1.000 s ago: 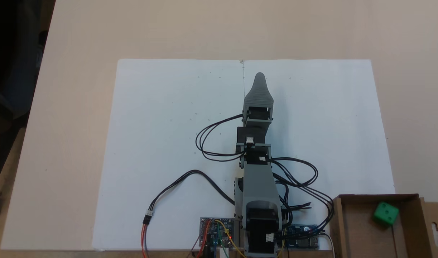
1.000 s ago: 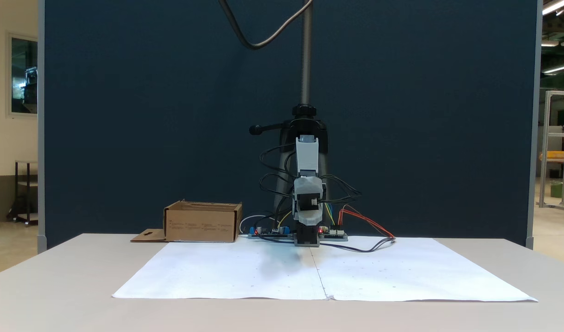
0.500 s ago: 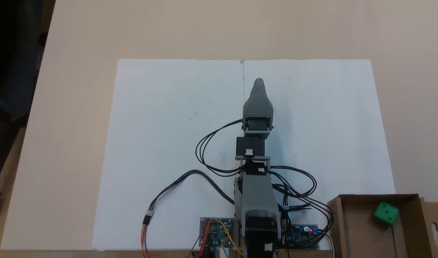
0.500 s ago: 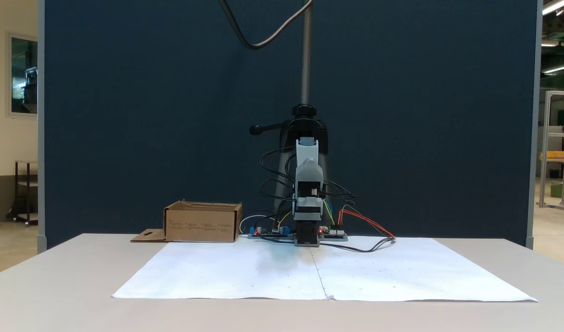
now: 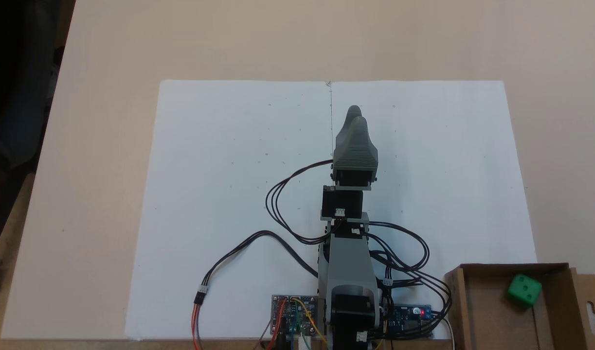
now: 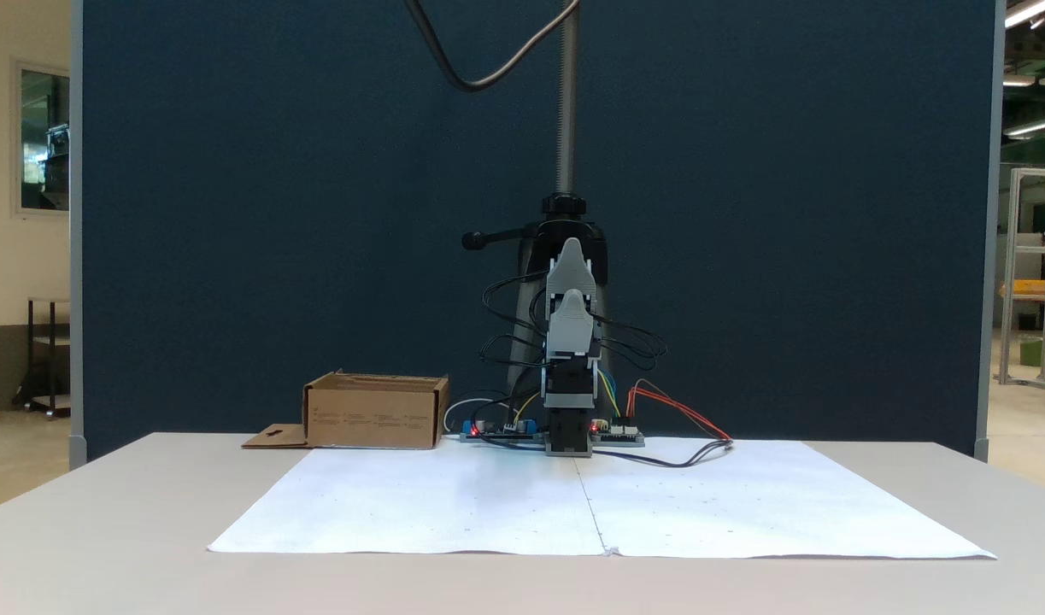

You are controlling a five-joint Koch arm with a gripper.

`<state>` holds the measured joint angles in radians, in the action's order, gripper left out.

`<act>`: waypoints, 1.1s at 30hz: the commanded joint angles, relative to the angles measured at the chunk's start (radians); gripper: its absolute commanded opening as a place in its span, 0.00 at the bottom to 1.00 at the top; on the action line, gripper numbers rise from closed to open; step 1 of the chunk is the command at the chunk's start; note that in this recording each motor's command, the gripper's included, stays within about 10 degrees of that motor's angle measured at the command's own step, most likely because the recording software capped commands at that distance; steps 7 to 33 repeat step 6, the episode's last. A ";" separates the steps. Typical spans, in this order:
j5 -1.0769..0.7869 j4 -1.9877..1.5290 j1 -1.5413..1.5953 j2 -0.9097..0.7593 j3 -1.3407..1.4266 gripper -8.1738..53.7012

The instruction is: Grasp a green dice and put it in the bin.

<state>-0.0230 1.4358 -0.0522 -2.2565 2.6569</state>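
The green dice lies inside the bin at the surface's corner; the fingers hold nothing, their gap unreadable.

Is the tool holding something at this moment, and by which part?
Nothing is held. The tool is above the white paper, and the green dice lies inside the cardboard box.

Bright green dice with darker green pips, brown corrugated bin, grey ribbed pincer, white paper sheets, beige table
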 commanded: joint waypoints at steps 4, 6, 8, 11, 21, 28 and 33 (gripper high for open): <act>-0.077 0.117 -0.011 -0.103 0.175 0.85; -0.077 0.117 -0.008 -0.103 0.175 0.85; -0.077 0.117 -0.008 -0.103 0.175 0.85; -0.077 0.117 -0.008 -0.103 0.175 0.85; -0.077 0.117 -0.008 -0.103 0.175 0.85; -0.077 0.117 -0.008 -0.103 0.175 0.85; -0.077 0.117 -0.008 -0.103 0.175 0.85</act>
